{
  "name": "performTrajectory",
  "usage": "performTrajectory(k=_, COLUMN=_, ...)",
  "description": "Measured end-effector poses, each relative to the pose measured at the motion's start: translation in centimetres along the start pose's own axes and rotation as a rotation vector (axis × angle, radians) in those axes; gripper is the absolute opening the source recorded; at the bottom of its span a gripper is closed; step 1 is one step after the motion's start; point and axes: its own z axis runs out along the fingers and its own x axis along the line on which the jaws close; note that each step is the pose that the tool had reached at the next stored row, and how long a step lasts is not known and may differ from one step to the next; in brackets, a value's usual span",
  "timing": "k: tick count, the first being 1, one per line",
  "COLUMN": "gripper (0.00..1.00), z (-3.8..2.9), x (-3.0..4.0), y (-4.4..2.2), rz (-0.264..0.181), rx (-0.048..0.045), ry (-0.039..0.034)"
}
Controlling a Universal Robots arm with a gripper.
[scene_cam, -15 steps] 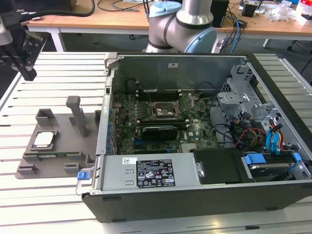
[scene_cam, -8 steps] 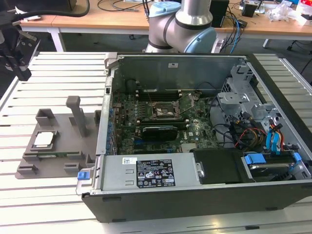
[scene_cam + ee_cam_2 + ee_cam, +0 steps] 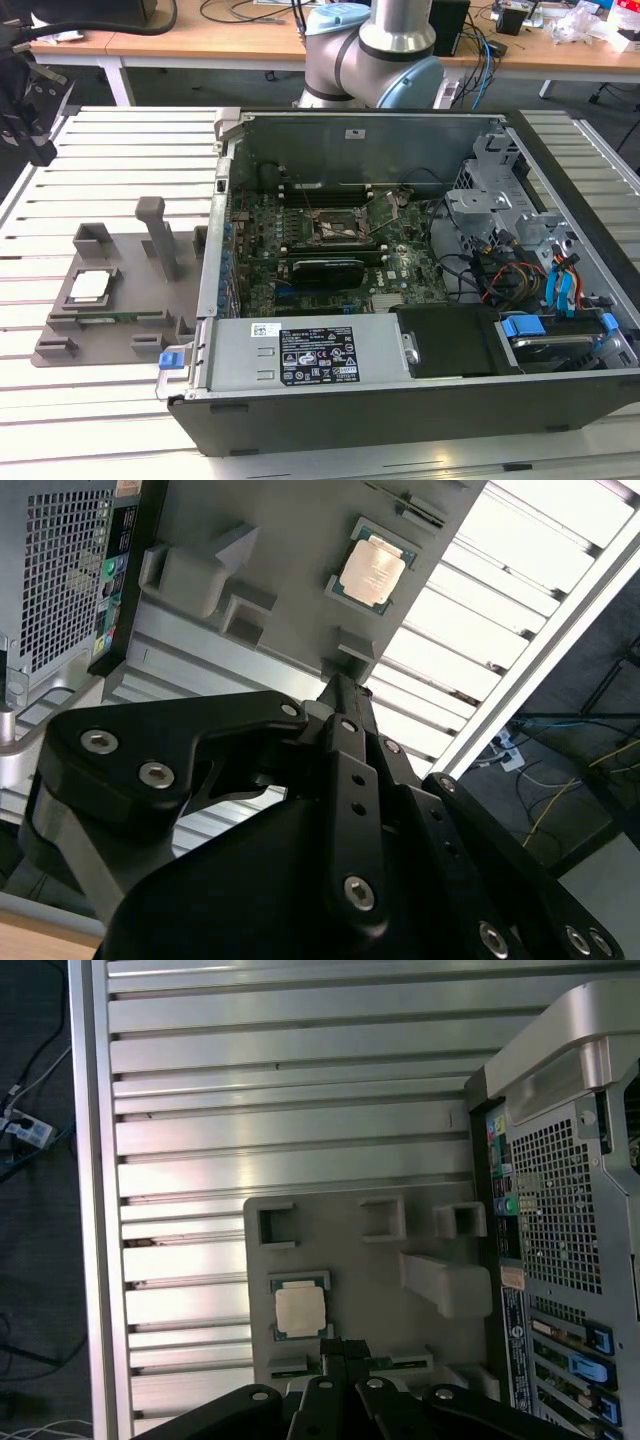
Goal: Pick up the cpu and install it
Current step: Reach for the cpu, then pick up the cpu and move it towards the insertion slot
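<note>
**End effector:** The end effector (image 3: 345, 685) is seen in both wrist views (image 3: 343, 1345) with its fingers brought together and nothing between them. It is closed and empty.

**Task item:** The cpu (image 3: 301, 1312) lies ahead of the fingertips, clear of them and untouched. It is seated flat, metal top upward, in a shallow recess of the grey fixture (image 3: 360, 1270). It is judged to be placed this way so that its position is fixed and its edges are open to a grasp from above. The cpu (image 3: 373, 572) is not yet picked up.

**Containers:** In the fixture, the recess is occupied by the cpu (image 3: 90, 286). A green circuit-board strip lies in the slot beside it; nothing is seen in the square pockets. The computer case (image 3: 350, 125) lies further from the end effector, beyond the fixture (image 3: 120, 345). It is on its side with the panel off, presumably so the motherboard socket (image 3: 335, 228) can be reached from above. The board, a drive cage and cabling are held inside it. No chip can be made out in the socket. Both the fixture and the case rest on the slatted surface (image 3: 120, 150).
</note>
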Motion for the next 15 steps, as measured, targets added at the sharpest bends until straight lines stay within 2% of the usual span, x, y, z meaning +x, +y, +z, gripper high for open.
performTrajectory(k=15, gripper=0.11, z=0.05, x=0.19, y=-0.02, rz=0.0, rx=0.0003, ry=0.0002)
